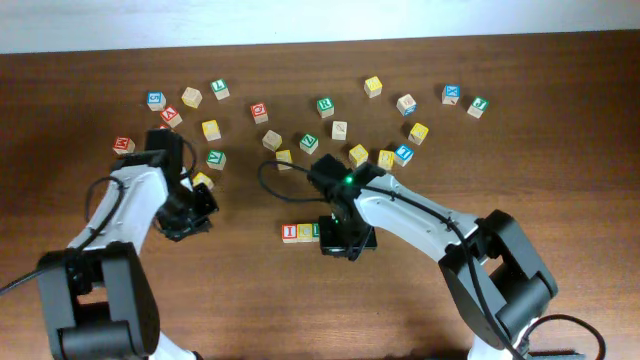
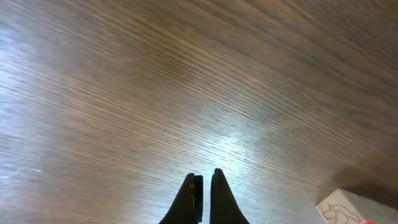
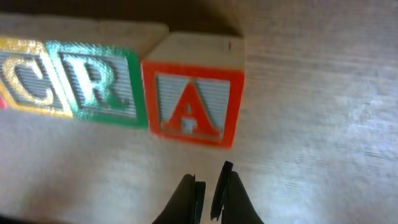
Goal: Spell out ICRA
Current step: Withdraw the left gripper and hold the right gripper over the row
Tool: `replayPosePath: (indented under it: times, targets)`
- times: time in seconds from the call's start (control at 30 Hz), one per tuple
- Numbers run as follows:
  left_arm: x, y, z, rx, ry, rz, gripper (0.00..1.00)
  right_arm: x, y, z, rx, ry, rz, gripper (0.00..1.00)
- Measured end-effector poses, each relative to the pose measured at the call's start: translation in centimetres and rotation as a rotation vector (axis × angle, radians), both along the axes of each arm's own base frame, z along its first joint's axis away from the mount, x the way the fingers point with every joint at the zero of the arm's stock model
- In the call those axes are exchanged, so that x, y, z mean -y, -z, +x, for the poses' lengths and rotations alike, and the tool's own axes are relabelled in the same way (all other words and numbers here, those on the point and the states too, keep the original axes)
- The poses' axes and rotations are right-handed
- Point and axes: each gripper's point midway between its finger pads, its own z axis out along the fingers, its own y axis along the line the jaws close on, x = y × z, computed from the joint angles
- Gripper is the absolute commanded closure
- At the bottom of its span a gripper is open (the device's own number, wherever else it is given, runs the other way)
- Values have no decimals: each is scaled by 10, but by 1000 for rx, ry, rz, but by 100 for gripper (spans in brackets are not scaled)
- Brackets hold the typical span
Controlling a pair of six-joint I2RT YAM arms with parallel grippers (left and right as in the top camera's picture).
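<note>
Row: I read I block [image 1: 290, 232] from overhead, then C block [image 3: 28, 78], R block [image 3: 99, 84] and A block [image 3: 193, 102] from the right wrist camera. 4 letters in 1 line near the middle of the table [image 1: 250, 300].
A block: red frame, rightmost of the row. It sits a little askew, its left edge against the R block.
Right gripper [image 3: 208, 186]: fingers pinched to a thin slit, gripping no block. The tips sit just on the near side of the A block, apart from it.
Left gripper [image 2: 204, 191]: fingers pressed together over bare wood, well left of the row.
Left wrist view: a pale block [image 2: 348, 208] with red marks shows at the lower right corner; I can't read its letter.
Loose blocks [image 1: 210, 129]: scattered across the far half of the table, well apart from the row.
</note>
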Motion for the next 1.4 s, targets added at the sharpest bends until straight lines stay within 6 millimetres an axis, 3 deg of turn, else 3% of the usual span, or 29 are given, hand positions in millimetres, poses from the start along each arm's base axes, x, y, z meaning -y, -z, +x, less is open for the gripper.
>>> replayPosePath:
  times: [0.3, 1.4]
  targets:
    - [-4, 0, -1, -3, -2, -1, 100, 0, 17, 6, 49, 42, 6, 96]
    - [-4, 0, -1, -2, 8, -1, 100, -4, 17, 14, 80, 47, 22, 96]
